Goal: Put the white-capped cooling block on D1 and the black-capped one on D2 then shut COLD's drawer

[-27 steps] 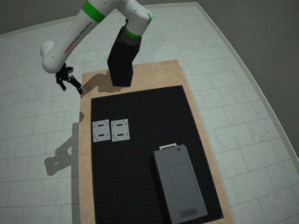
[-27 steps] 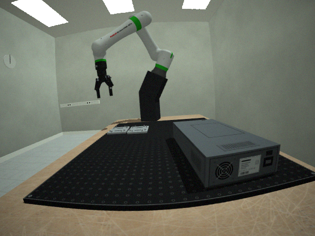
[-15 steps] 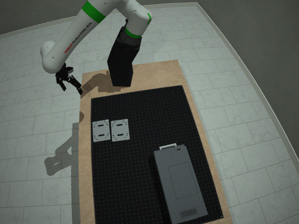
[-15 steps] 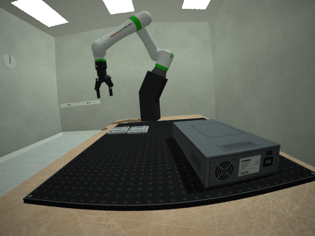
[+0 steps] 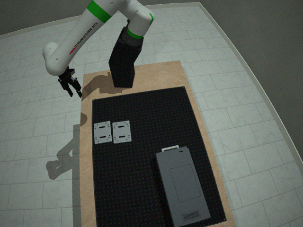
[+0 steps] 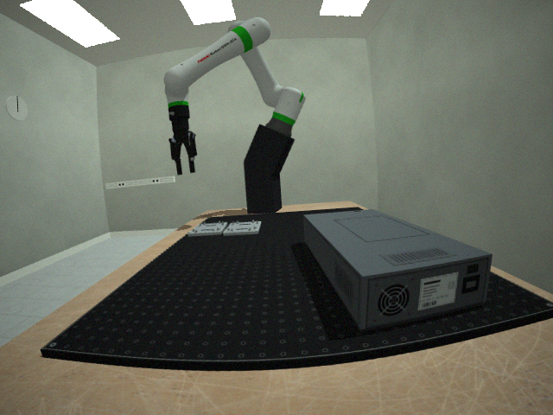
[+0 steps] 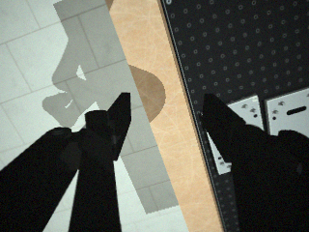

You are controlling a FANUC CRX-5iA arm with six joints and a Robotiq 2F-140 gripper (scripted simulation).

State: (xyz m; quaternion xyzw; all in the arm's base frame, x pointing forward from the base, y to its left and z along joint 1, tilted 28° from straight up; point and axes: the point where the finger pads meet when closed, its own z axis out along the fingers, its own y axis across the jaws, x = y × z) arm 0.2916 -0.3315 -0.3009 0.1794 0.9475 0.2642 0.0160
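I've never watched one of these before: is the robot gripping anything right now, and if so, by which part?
Nothing is held: the fingers stand partly open, with only air between them.

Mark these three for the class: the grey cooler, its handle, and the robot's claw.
grey cooler [image 5: 184, 183] [image 6: 397, 241]: top and exterior views, on its lid
handle [image 5: 170, 147]: top view, on its bar
claw [image 5: 75, 95] [image 6: 186, 172] [image 7: 166, 107]: all views, between its fingertips

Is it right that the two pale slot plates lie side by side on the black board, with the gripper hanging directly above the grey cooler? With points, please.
Not quite: the gripper [image 5: 76, 96] [image 6: 186, 173] [image 7: 166, 107] hangs beyond the table's edge, over the floor, as the top view shows.
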